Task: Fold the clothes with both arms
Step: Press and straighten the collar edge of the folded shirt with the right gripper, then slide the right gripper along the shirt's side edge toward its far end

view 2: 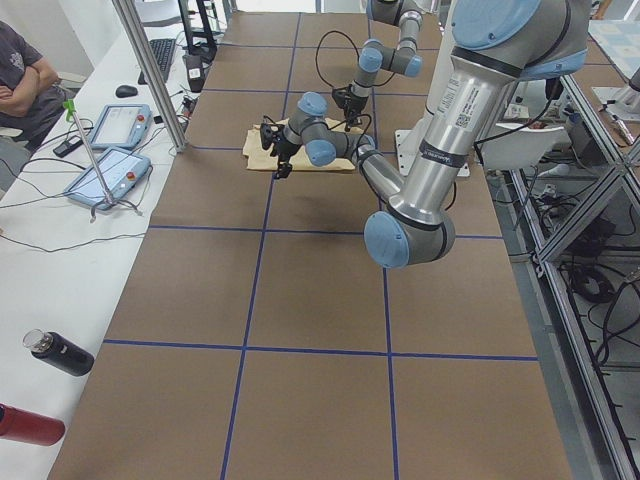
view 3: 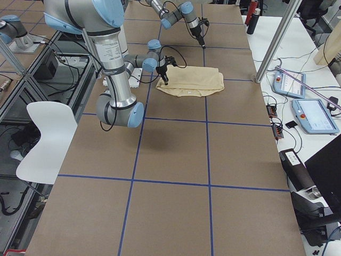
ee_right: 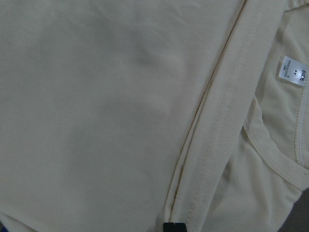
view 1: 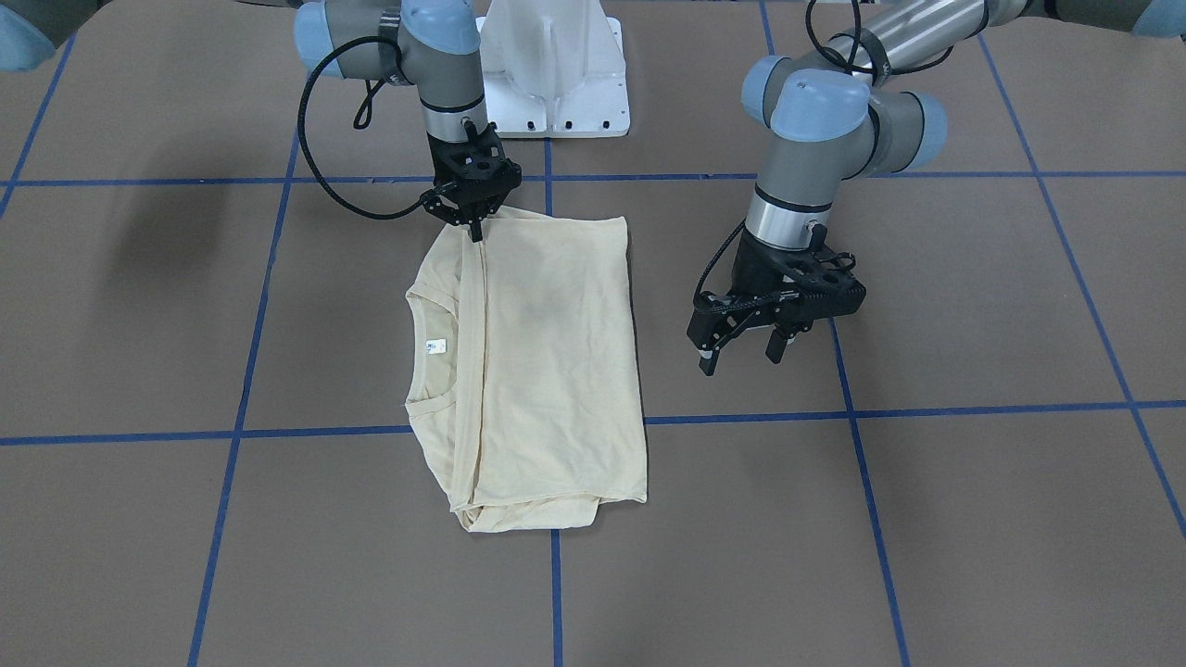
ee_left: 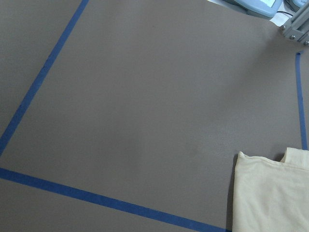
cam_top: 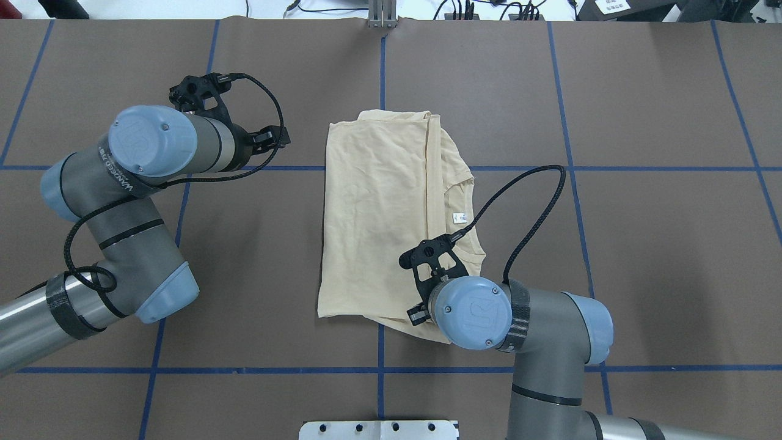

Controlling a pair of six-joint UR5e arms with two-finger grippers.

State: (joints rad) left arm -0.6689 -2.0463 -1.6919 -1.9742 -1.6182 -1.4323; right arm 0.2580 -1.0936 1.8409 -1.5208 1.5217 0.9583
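The pale cream-yellow T-shirt [view 1: 556,361] lies folded into a rectangle at the table's middle, with its print hidden. The collar and white neck label [view 1: 435,346] are exposed on the robot's right side, and the folded layer's hem runs beside them. The shirt also shows in the overhead view [cam_top: 379,214]. My right gripper [view 1: 475,230] is down at the shirt's corner nearest the robot, fingers pinched together on the hem; its wrist view shows the hem [ee_right: 212,145] and the label [ee_right: 293,71]. My left gripper [view 1: 741,355] is open and empty, hovering beside the shirt's other long edge.
Blue tape lines [view 1: 741,417] grid the brown table. The white pedestal base [view 1: 556,83] stands behind the shirt. The left wrist view shows bare table and one shirt corner [ee_left: 270,193]. Tablets [view 2: 110,125] and a metal pole [view 2: 150,75] stand along the operators' side.
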